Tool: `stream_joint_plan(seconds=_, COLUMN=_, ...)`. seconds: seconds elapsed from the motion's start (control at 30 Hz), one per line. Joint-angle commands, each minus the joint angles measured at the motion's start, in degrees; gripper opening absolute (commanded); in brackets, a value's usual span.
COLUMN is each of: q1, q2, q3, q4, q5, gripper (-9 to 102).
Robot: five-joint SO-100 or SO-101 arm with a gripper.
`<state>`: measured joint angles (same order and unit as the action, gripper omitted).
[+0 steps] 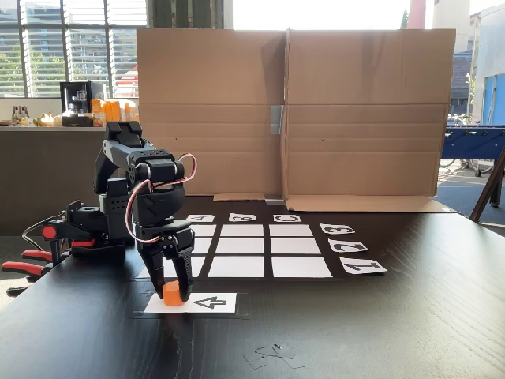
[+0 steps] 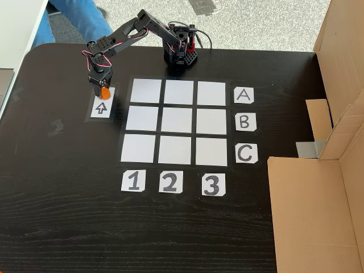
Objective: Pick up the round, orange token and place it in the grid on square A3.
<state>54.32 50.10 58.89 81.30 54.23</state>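
While the token [image 1: 172,293] sits on the white arrow card [image 1: 207,302] in front of the grid [image 1: 260,249], the task is at its start: nothing is placed yet, and lift, carry and drop are all left. In this fixed view the gripper [image 1: 177,290] is down at the card with its fingers on either side of the token; they look closed against it, though whether they truly clench is hard to tell at this angle. The token appears to rest on the card. The red clamp handles [image 1: 31,257] and arm base sit to the left, and a cardboard wall [image 1: 292,110] stands behind the grid.

In the other fixed view, the gripper [image 2: 102,90] is over the top end of the card [image 2: 101,105], orange token [image 2: 104,91] between the fingers. Square A3 [image 2: 211,92] is the top right cell, beside label A [image 2: 243,95], with two cells between it and the card. The path across is bare. Cardboard [image 2: 318,210] lies well right of the labels; the table edge [image 2: 17,79] is near the card.
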Motion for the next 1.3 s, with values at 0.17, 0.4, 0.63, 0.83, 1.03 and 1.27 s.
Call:
stream_joint_plan(seconds=0.17, q1=2.64, q2=3.96, q3=-1.58, q4=-3.08, q5=-1.14, gripper=-1)
stream_joint_plan(seconds=0.4, q1=4.57, q2=11.95, q3=-1.14, q4=-3.08, q5=-4.83, gripper=-1)
stream_joint_plan(seconds=0.63, q1=4.31, q2=25.22, q3=6.42, q4=-3.69, q5=-14.33, gripper=-1)
stream_joint_plan(seconds=0.83, q1=0.88, q2=40.25, q3=17.58, q4=-4.31, q5=-23.20, gripper=-1)
stream_joint_plan(seconds=1.03, q1=-4.92, q2=57.57, q3=32.17, q4=-3.52, q5=-31.73, gripper=-1)
stream_joint_plan(seconds=1.27, q1=-18.11, q2=75.15, q3=45.53, q4=0.35, q5=-36.65, gripper=-1)
